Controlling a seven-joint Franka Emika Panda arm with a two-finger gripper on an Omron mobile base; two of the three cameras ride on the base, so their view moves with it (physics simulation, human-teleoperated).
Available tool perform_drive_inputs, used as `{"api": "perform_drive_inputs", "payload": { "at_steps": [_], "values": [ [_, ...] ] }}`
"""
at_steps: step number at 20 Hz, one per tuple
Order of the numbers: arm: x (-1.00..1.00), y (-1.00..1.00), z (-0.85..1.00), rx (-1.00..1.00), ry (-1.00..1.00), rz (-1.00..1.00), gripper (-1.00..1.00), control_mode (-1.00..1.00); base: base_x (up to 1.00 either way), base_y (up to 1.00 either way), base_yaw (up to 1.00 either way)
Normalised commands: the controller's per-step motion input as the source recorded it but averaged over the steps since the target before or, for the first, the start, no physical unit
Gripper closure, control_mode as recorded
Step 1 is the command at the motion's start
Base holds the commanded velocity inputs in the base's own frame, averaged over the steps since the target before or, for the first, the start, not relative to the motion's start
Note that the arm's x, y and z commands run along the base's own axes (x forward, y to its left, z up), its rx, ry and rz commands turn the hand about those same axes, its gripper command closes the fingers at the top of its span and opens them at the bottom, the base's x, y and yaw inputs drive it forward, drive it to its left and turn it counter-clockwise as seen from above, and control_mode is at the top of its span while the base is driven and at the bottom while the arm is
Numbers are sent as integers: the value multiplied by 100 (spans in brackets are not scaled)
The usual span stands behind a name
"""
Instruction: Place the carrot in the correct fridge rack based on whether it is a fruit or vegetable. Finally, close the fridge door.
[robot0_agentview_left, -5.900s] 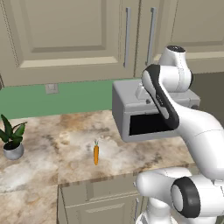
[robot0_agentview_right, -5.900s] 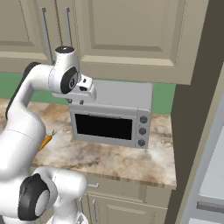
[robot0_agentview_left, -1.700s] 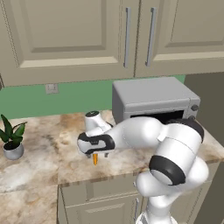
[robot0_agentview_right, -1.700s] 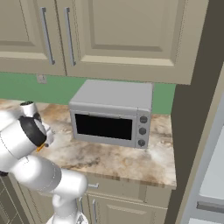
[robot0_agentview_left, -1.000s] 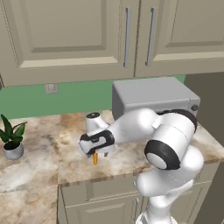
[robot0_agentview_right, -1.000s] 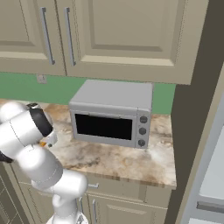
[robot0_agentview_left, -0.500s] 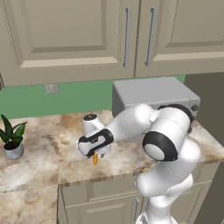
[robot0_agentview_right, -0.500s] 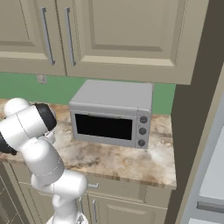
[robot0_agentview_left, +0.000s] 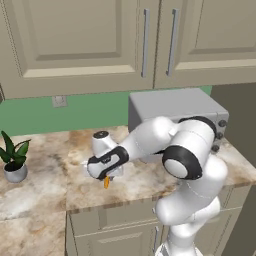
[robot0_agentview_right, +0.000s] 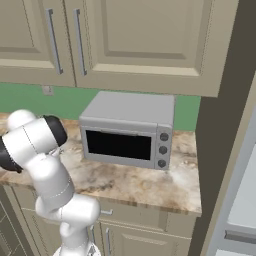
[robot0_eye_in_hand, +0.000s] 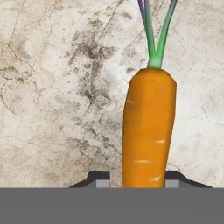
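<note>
Two fingertips (robot0_eye_in_hand: 103, 180) flank carrot (robot0_eye_in_hand: 148, 131) on marble counter (robot0_eye_in_hand: 57, 109), with a gap on one side. Gripper (robot0_agentview_left: 106, 176) low over counter, left of microwave (robot0_agentview_left: 172, 107). Plant (robot0_agentview_left: 14, 157) far left.

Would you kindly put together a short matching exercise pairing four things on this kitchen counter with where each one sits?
Things:
1. carrot
2. potted plant
3. microwave
4. claw

Places:
A. at the counter's far left end in the left base view
B. low over the marble, one tip either side of the carrot
C. under the wall cabinets, door shut
D. lying on the marble between two dark tips

Pairs: 1-D, 2-A, 3-C, 4-B
</note>
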Motion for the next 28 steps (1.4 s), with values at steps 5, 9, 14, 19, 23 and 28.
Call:
{"api": "perform_drive_inputs", "payload": {
  "at_steps": [5,9,14,19,23,28],
  "values": [
    [-31,-10,5,1,-9,0,100,-100,0,0,0],
    [-77,-8,87,0,-27,0,100,-100,0,0,0],
    [-77,-31,100,0,-28,0,100,-100,0,0,0],
    [-67,-65,100,0,-17,-3,100,-100,0,0,0],
    [-35,-70,100,0,-1,-4,100,-100,0,0,0],
    [-9,-70,94,0,0,-9,100,-100,0,0,0]
  ]
}}
